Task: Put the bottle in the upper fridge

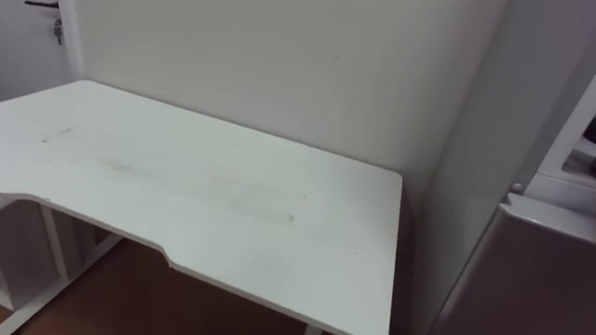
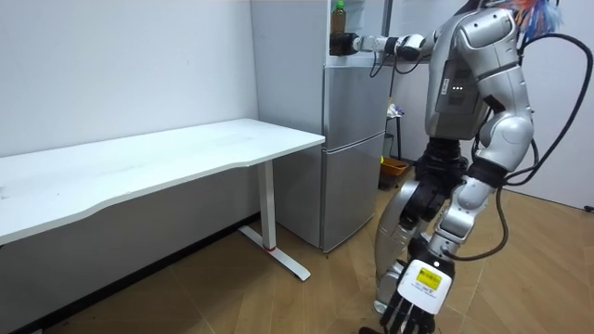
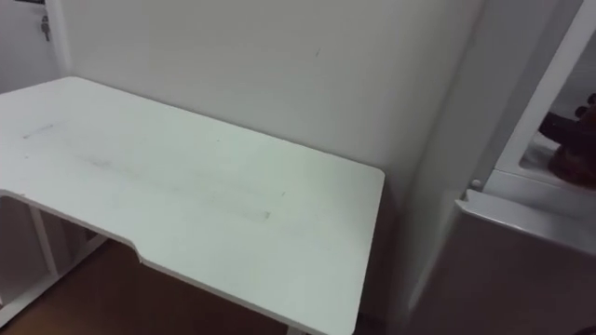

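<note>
Room view: robot seen standing beside grey fridge point(image 2: 353, 139), right hand point(image 2: 345, 43) stretched out to upper compartment, fingers wrapped round base of bottle point(image 2: 339, 15), held upright at compartment mouth. Left hand point(image 2: 415, 301) hung low near floor; open and empty. White table point(image 1: 205, 195) set beside fridge. Risk judged: bottle gripped low, so top could be knocked against compartment edge or toppled on release; hand caught at right eye view's very edge, so placement poorly watched.

White rectangular surface point(image 1: 214, 200) with a notched front edge, on white metal legs point(image 2: 269, 204). Stands against pale wall point(image 2: 121, 65). Brown wood-plank floor point(image 2: 278, 301) beneath. Dark door handle point(image 1: 42, 5) far left.
</note>
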### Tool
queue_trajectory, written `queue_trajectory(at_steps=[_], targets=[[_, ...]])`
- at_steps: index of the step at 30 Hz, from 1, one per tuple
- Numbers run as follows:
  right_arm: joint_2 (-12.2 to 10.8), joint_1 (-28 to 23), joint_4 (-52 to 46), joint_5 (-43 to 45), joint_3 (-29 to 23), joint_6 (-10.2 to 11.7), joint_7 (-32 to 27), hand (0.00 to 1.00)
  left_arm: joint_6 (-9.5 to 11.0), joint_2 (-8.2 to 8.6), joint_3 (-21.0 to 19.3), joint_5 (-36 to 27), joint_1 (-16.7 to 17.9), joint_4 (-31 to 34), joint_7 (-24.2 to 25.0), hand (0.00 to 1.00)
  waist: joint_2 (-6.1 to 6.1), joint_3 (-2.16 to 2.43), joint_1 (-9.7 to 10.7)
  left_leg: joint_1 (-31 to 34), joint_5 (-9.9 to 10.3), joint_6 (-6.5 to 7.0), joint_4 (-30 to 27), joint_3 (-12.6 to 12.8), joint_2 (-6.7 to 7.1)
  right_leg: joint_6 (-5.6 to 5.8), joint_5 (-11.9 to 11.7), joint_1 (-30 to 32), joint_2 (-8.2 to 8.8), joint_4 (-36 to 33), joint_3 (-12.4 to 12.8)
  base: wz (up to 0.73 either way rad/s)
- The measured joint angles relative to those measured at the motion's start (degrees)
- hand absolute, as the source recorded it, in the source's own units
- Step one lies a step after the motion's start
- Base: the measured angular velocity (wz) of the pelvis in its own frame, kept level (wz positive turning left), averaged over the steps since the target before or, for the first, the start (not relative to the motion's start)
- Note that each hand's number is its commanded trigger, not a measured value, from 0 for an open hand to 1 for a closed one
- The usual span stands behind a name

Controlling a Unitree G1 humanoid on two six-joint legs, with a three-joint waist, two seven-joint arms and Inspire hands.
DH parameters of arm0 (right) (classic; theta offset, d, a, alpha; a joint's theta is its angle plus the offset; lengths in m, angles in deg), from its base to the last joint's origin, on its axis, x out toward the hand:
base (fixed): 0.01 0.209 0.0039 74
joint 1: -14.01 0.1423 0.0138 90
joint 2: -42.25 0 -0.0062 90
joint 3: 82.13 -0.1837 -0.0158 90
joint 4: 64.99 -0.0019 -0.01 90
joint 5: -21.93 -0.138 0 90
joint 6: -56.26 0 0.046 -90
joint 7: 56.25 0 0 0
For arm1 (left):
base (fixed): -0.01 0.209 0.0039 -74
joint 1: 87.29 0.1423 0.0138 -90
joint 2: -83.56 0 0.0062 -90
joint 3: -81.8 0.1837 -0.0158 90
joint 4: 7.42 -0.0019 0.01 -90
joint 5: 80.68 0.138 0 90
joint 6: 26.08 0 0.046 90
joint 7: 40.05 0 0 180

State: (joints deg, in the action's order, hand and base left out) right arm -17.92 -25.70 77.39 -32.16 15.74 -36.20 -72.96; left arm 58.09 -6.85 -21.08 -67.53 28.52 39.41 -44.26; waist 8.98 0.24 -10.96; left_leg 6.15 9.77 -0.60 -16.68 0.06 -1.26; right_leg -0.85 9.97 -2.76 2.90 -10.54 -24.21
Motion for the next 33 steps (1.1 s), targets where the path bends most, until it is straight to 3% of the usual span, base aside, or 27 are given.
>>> queue_trajectory(at_steps=[3,8,15,16,17,24,33], targets=[[0.0,-1.1,-2.1,0.3,-0.1,-0.2,1.5,0.00,-0.1,0.41,-0.2,0.2,0.0,0.0,-0.2,0.00,-0.27,0.20,0.6,-0.9,0.0,-0.03,0.8,0.3,0.06,0.12,0.1,-0.4,0.10,0.1,0.1,-0.03],[0.0,-1.2,-4.1,0.9,-0.2,-1.1,3.2,0.00,-0.5,1.31,-0.3,-0.1,0.1,-0.1,-0.2,0.00,-0.38,0.24,2.4,-1.4,-0.1,-0.05,1.3,0.4,0.12,0.15,0.2,-0.5,0.19,0.1,0.0,0.00],[0.0,-3.2,-6.5,5.2,-0.4,-1.5,4.6,0.00,-0.5,1.80,-0.3,-0.1,0.8,-0.9,-0.2,0.00,-0.86,0.18,3.3,-3.8,-0.1,-0.05,2.5,0.9,0.09,0.26,0.2,-2.1,0.26,0.0,0.5,-0.04],[0.0,-3.5,-6.5,5.3,-0.4,-1.6,4.9,0.70,-0.5,1.99,-0.3,-0.1,1.0,-0.9,-0.1,0.00,-1.07,0.34,3.4,-4.2,-0.1,-0.06,3.0,1.0,0.10,0.31,0.3,-2.4,0.29,0.0,0.6,-0.06],[0.0,-3.6,-6.5,5.3,-0.4,-1.7,5.1,1.00,-0.5,2.21,-0.3,-0.1,1.0,-1.0,-0.1,0.00,-1.28,0.30,3.3,-4.6,-0.1,-0.07,3.1,1.2,0.09,0.32,0.3,-2.6,0.31,0.0,0.7,-0.07],[0.0,-3.9,-6.5,9.0,-0.4,-1.9,7.4,1.00,-0.4,2.36,-0.3,-0.1,1.3,-2.2,1.5,0.00,-1.65,0.42,3.6,-4.8,-0.2,-0.18,3.1,1.3,0.18,0.22,0.6,-2.8,0.29,0.1,1.4,-0.03],[0.0,-5.4,-9.1,9.8,-0.4,-1.8,9.1,1.00,-0.4,2.23,-0.4,0.0,1.3,-2.2,3.2,0.00,-0.68,0.41,3.0,-4.7,-0.2,-0.26,3.1,1.3,0.04,0.16,0.5,-2.7,-0.10,0.8,1.8,0.00]])
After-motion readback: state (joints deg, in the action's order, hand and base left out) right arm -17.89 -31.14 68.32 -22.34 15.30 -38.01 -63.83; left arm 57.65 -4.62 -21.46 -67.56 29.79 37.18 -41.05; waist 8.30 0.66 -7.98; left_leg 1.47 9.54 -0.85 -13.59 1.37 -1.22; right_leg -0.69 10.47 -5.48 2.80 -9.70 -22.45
